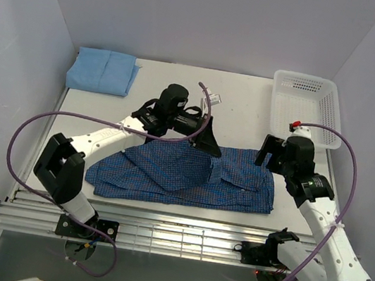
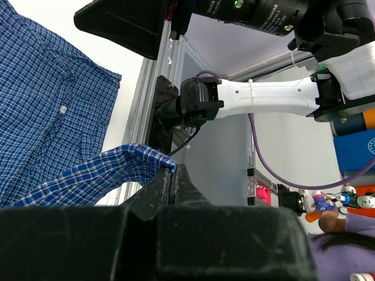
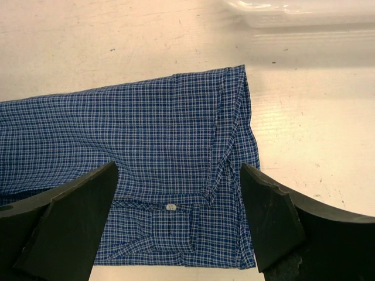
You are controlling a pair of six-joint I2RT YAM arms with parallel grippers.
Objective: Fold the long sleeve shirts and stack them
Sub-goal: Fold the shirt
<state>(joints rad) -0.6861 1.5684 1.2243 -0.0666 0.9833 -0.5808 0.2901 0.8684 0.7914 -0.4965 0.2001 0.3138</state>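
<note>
Dark blue checked shirt fold between tight-closed left jaws; right jaws wide apart, empty.

Bright, even light; soft shadows

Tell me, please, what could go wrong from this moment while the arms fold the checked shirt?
1. The left fingers pinch only a thin edge of the checked shirt, so the cloth may slip out when it is carried across.
2. The right fingers are open above the folded end and do not press it, so a pull from the left may drag the whole shirt or undo that fold.
</note>
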